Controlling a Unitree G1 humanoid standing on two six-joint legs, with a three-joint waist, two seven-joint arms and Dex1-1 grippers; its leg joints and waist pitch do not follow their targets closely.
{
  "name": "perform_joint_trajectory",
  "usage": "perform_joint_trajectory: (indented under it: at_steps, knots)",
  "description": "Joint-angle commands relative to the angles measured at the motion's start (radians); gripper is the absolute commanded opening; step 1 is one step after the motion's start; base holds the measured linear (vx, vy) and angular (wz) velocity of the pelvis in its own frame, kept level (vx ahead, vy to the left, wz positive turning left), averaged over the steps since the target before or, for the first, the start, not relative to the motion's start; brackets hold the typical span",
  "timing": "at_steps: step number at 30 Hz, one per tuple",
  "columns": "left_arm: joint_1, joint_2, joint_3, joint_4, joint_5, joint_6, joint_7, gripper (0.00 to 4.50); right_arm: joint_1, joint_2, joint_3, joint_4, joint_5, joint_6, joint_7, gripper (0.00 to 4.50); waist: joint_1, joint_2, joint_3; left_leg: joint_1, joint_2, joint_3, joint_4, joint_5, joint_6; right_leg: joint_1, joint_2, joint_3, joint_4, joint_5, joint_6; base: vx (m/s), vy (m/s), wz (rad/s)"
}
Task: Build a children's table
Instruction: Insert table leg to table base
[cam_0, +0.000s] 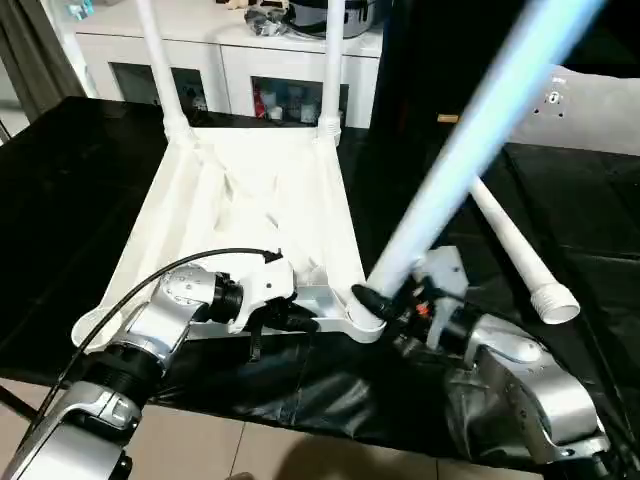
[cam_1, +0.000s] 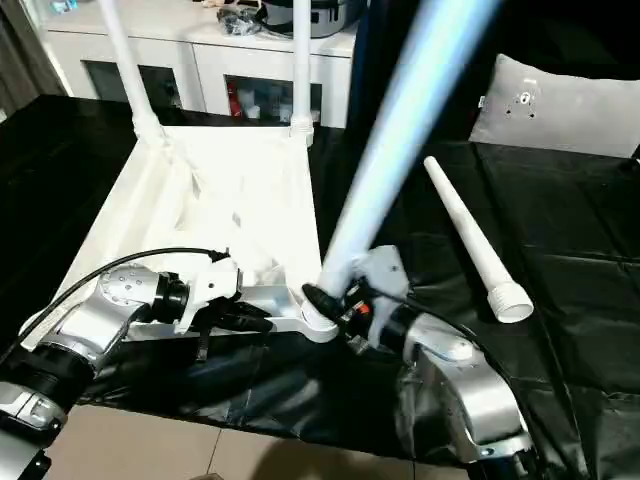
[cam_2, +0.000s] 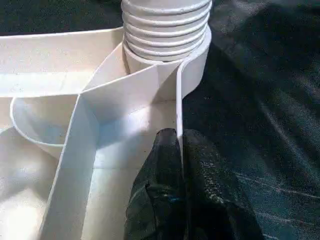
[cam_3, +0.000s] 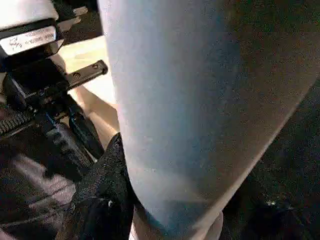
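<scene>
The white plastic tabletop lies underside-up on the black-covered surface, two round legs upright at its far corners, a loose tapered leg lying well to its right. Left wrist view adds detail: the left tool clenched on the top's thin rim wall, just beside a ribbed threaded leg end seated in the corner socket. The right tool grasps that tilted third leg near its base; its smooth shaft looms close in the right wrist view.

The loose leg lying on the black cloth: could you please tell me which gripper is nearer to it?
Right. The right gripper holds another leg at the tabletop's near corner, beside the loose leg. The left gripper pinches the tabletop's near rim, farther away.
</scene>
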Motion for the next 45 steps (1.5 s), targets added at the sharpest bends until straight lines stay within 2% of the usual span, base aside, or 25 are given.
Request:
perform_joint_trajectory:
  at_steps: [1,3,7,9,10,12,13,16,17,19,20,23,25,31,32,34,35,36,37,38,39,40,42,44,45]
  knots:
    - [-0.014,0.006,0.024,-0.035,-0.007,-0.01,-0.002,0.0,0.029,-0.033,0.044,0.113,-0.064,0.059,0.009,1.91,-0.003,0.007,-0.055,0.019,0.055,-0.027,-0.082,-0.338,-0.031,0.024,-0.083,0.049,-0.096,-0.327,-0.191,0.0,0.0,0.0]
    - [-0.017,0.011,0.024,-0.041,-0.006,-0.009,-0.008,0.0,-0.012,-0.058,0.08,0.151,-0.071,0.067,0.059,1.9,-0.005,0.005,-0.053,0.021,0.055,-0.028,-0.082,-0.348,-0.031,0.023,-0.084,0.049,-0.098,-0.343,-0.188,0.0,0.0,0.0]
    - [-0.021,0.016,0.018,-0.047,-0.004,-0.009,-0.021,0.0,-0.053,-0.084,0.111,0.2,-0.079,0.074,0.127,1.9,-0.006,0.003,-0.05,0.022,0.055,-0.028,-0.082,-0.359,-0.028,0.021,-0.085,0.05,-0.102,-0.377,-0.181,0.0,0.0,0.0]
    - [-0.022,0.019,0.015,-0.051,-0.003,-0.013,-0.029,0.0,-0.062,-0.091,0.121,0.208,-0.075,0.083,0.155,1.9,-0.007,0.005,-0.043,0.022,0.055,-0.028,-0.085,-0.366,-0.026,0.017,-0.083,0.051,-0.103,-0.365,-0.182,0.0,0.0,0.0]
    - [-0.024,0.019,0.014,-0.053,-0.004,-0.014,-0.032,0.0,-0.063,-0.093,0.125,0.209,-0.074,0.085,0.165,1.9,-0.007,0.005,-0.045,0.022,0.056,-0.028,-0.086,-0.358,-0.024,0.019,-0.083,0.051,-0.101,-0.345,-0.186,0.0,0.0,0.0]
    - [-0.037,0.014,0.012,-0.053,-0.005,-0.018,-0.038,0.0,-0.066,-0.1,0.134,0.206,-0.065,0.097,0.191,1.9,-0.008,0.0,-0.036,0.02,0.056,-0.027,-0.089,-0.351,-0.016,0.017,-0.081,0.052,-0.101,-0.325,-0.189,0.0,0.0,0.0]
    - [-0.04,0.012,0.012,-0.052,-0.005,-0.018,-0.038,0.0,-0.068,-0.102,0.137,0.206,-0.061,0.1,0.196,1.9,-0.008,0.001,-0.038,0.022,0.056,-0.026,-0.089,-0.342,-0.012,0.018,-0.081,0.052,-0.101,-0.314,-0.192,0.0,0.0,0.0]
    - [-0.082,-0.007,0.012,-0.012,0.003,-0.035,-0.032,0.0,-0.066,-0.114,0.158,0.197,-0.046,0.116,0.234,1.9,-0.006,-0.001,-0.031,0.024,0.057,-0.025,-0.091,-0.336,-0.003,0.016,-0.081,0.052,-0.104,-0.316,-0.192,0.0,0.0,0.0]
    - [-0.102,-0.013,0.012,0.006,0.008,-0.042,-0.029,0.0,-0.061,-0.119,0.166,0.188,-0.042,0.124,0.251,1.9,-0.006,-0.003,-0.025,0.026,0.057,-0.024,-0.094,-0.346,-0.001,0.014,-0.079,0.051,-0.108,-0.33,-0.189,0.0,0.0,0.0]
    - [-0.114,-0.016,0.013,0.017,0.01,-0.044,-0.028,0.0,-0.059,-0.12,0.171,0.185,-0.041,0.127,0.261,1.9,-0.003,-0.002,-0.023,0.03,0.06,-0.026,-0.097,-0.368,-0.008,0.011,-0.084,0.052,-0.111,-0.359,-0.188,0.0,0.0,0.0]
    - [-0.142,-0.017,0.019,0.044,0.016,-0.049,-0.021,0.0,-0.057,-0.117,0.177,0.183,-0.044,0.131,0.269,1.9,-0.004,-0.007,-0.017,0.029,0.059,-0.027,-0.1,-0.384,-0.012,0.01,-0.084,0.052,-0.115,-0.384,-0.18,0.0,0.0,0.0]
    - [-0.16,-0.002,0.029,0.066,0.026,-0.053,-0.014,0.0,-0.058,-0.104,0.18,0.186,-0.052,0.133,0.262,1.9,-0.003,-0.005,-0.012,0.035,0.061,-0.032,-0.104,-0.438,-0.031,0.004,-0.087,0.052,-0.121,-0.449,-0.165,0.0,0.0,0.0]
    - [-0.158,0.007,0.03,0.072,0.035,-0.056,-0.008,0.0,-0.06,-0.099,0.182,0.188,-0.053,0.133,0.255,1.9,-0.004,-0.006,-0.01,0.032,0.06,-0.036,-0.106,-0.451,-0.036,0.004,-0.092,0.053,-0.123,-0.485,-0.154,0.0,0.0,0.0]
    - [-0.135,0.028,0.044,0.059,0.043,-0.035,0.016,0.0,-0.064,-0.077,0.172,0.198,-0.06,0.127,0.222,1.9,-0.008,-0.006,-0.006,0.032,0.063,-0.037,-0.111,-0.462,-0.041,0.0,-0.093,0.056,-0.128,-0.495,-0.152,0.0,0.0,0.0]
    - [-0.116,0.037,0.051,0.039,0.051,-0.013,0.038,0.0,-0.066,-0.059,0.156,0.207,-0.063,0.131,0.189,1.9,-0.006,0.001,-0.009,0.034,0.063,-0.039,-0.11,-0.471,-0.046,0.001,-0.095,0.056,-0.128,-0.509,-0.151,0.0,0.0,0.0]
    - [-0.089,0.046,0.06,-0.006,0.052,0.022,0.055,0.0,-0.071,-0.037,0.135,0.22,-0.068,0.136,0.145,1.9,-0.009,-0.003,-0.007,0.033,0.064,-0.04,-0.112,-0.477,-0.053,-0.002,-0.095,0.056,-0.127,-0.513,-0.151,0.0,0.0,0.0]
    - [-0.031,0.057,0.081,-0.118,0.039,0.106,0.082,0.0,-0.08,-0.004,0.096,0.241,-0.074,0.147,0.068,1.9,-0.014,0.003,-0.01,0.026,0.065,-0.045,-0.116,-0.482,-0.065,0.003,-0.095,0.054,-0.121,-0.507,-0.152,0.0,0.0,0.0]
    - [-0.014,0.058,0.088,-0.151,0.033,0.13,0.09,0.0,-0.081,0.004,0.086,0.245,-0.074,0.148,0.051,1.9,-0.017,0.002,-0.012,0.02,0.067,-0.046,-0.119,-0.469,-0.069,0.007,-0.095,0.053,-0.115,-0.482,-0.16,0.0,0.0,0.0]
    - [-0.013,0.059,0.088,-0.152,0.033,0.131,0.09,0.0,-0.081,0.005,0.085,0.245,-0.074,0.148,0.051,1.9,-0.022,0.004,-0.01,0.017,0.065,-0.046,-0.121,-0.471,-0.067,0.005,-0.091,0.051,-0.116,-0.48,-0.16,0.0,0.0,0.0]
    - [0.038,0.058,0.104,-0.256,0.021,0.207,0.116,0.0,-0.086,0.021,0.065,0.252,-0.079,0.151,0.01,1.9,-0.027,0.007,-0.009,0.023,0.065,-0.045,-0.119,-0.493,-0.073,-0.001,-0.09,0.052,-0.117,-0.488,-0.16,0.0,0.0,0.0]
    - [0.061,0.058,0.11,-0.3,0.017,0.238,0.129,0.0,-0.087,0.026,0.06,0.254,-0.083,0.15,-0.005,1.9,-0.029,0.014,-0.008,0.024,0.066,-0.047,-0.12,-0.503,-0.079,-0.002,-0.09,0.053,-0.115,-0.488,-0.166,0.0,0.0,0.0]
    - [0.096,0.055,0.118,-0.369,0.014,0.285,0.148,0.0,-0.089,0.03,0.056,0.255,-0.091,0.149,-0.022,1.9,-0.034,0.011,-0.005,0.021,0.064,-0.046,-0.12,-0.514,-0.077,-0.002,-0.089,0.052,-0.119,-0.499,-0.164,0.0,0.0,0.0]
    - [0.176,0.031,0.134,-0.535,0.004,0.41,0.201,0.0,-0.099,0.039,0.05,0.262,-0.102,0.149,-0.051,1.9,-0.05,0.015,-0.008,0.013,0.065,-0.051,-0.121,-0.513,-0.081,0.006,-0.088,0.05,-0.113,-0.483,-0.166,0.0,0.0,0.0]
    - [0.214,0.012,0.135,-0.62,0.003,0.473,0.229,0.0,-0.107,0.046,0.044,0.272,-0.101,0.152,-0.062,1.9,-0.058,0.014,-0.008,0.013,0.062,-0.046,-0.116,-0.5,-0.067,0.003,-0.084,0.051,-0.118,-0.468,-0.168,0.0,0.0,0.0]
    - [0.237,0.002,0.123,-0.686,0.003,0.525,0.245,0.0,-0.116,0.048,0.044,0.283,-0.104,0.149,-0.064,1.9,-0.058,0.009,-0.013,0.017,0.06,-0.041,-0.111,-0.477,-0.055,0.001,-0.084,0.054,-0.121,-0.459,-0.172,0.0,0.0,0.0]
